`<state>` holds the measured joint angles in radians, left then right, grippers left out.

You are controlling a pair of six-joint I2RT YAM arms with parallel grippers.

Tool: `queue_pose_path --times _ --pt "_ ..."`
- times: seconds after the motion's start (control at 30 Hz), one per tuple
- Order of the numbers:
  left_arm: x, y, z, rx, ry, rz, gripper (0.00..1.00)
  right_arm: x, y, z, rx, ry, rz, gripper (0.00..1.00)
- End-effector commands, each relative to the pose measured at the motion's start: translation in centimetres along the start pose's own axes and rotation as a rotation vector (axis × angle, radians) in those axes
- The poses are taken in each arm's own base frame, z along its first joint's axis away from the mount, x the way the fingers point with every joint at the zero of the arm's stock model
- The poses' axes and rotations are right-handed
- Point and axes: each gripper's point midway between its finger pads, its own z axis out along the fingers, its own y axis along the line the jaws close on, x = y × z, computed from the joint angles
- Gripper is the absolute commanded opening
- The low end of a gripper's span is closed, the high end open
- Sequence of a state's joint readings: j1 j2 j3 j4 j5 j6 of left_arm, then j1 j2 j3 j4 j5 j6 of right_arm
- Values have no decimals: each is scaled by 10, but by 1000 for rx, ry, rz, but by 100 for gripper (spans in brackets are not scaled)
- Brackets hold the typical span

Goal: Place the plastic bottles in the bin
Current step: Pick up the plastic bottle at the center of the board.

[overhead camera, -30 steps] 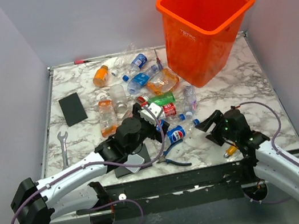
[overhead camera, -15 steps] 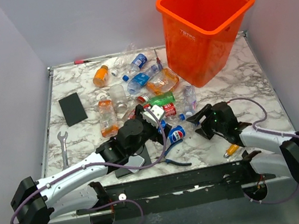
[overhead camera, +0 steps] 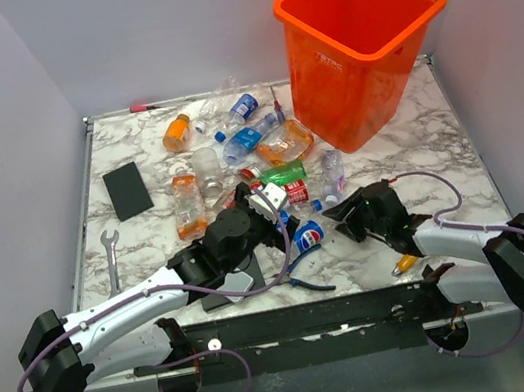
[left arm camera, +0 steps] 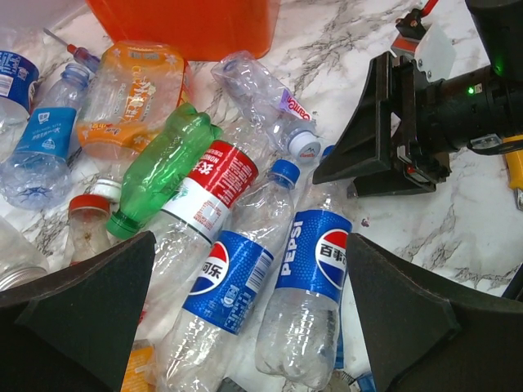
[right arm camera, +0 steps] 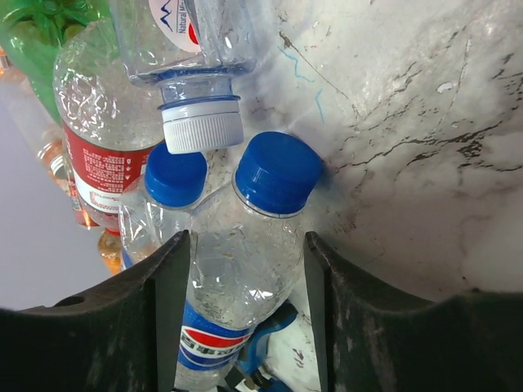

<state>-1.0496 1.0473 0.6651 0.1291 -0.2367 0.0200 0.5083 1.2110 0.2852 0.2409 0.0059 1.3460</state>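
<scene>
Blue-capped Pepsi bottle (right arm camera: pixel 245 278), on the bench (overhead camera: pixel 459 161) well short of the orange bin (overhead camera: pixel 359 57), sat between the half-closed right jaws, grip uncertain; left jaws gaped empty. Its slick shoulder might squirt free.

Crushed plastic bottles (overhead camera: pixel 284 174) in a heap beside upright orange bin (overhead camera: pixel 353 78).

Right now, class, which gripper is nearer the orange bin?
Right. The right gripper lies in front of the bin; the left gripper hovers over the bottles, farther to its left.
</scene>
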Motion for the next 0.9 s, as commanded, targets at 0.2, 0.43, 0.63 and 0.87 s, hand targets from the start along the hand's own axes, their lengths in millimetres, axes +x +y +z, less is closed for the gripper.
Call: queue_pose_path --times 0.2,0.43,0.63,0.87 --pt "-5 4 -1 -30 -13 -5 99 -23 3 -25 -15 -142 -93 36" --pt "-21 11 -9 -56 -91 -41 99 -46 40 -69 -108 -246 -202 31" --pt "-39 -39 -29 249 -173 -34 99 -53 98 -106 -202 -249 -538 31" --pt "-30 -99 -44 600 -91 -55 99 -50 132 -135 -206 -164 -852 31"
